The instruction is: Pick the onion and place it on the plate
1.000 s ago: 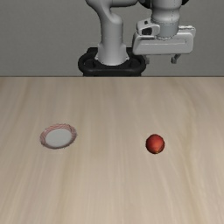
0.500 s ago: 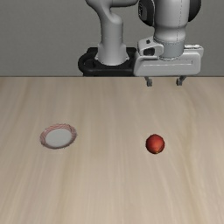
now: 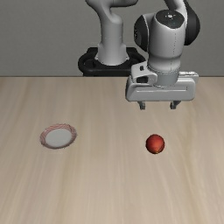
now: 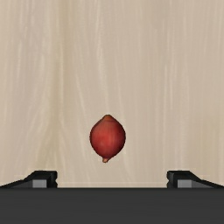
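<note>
Onion (image 3: 155,144) lies ungrasped below the hovering gripper (image 3: 158,106), jaws wide: approach is in hand, next probably a straight descent around it.

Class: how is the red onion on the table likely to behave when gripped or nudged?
The onion looks rounded, so a nudge would probably roll it across the flat table. Its smooth, curved skin might slip from the open gripper unless held across its widest part. It looks solid, probably rigid.

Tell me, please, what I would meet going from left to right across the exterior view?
Plate → base → onion.
</note>
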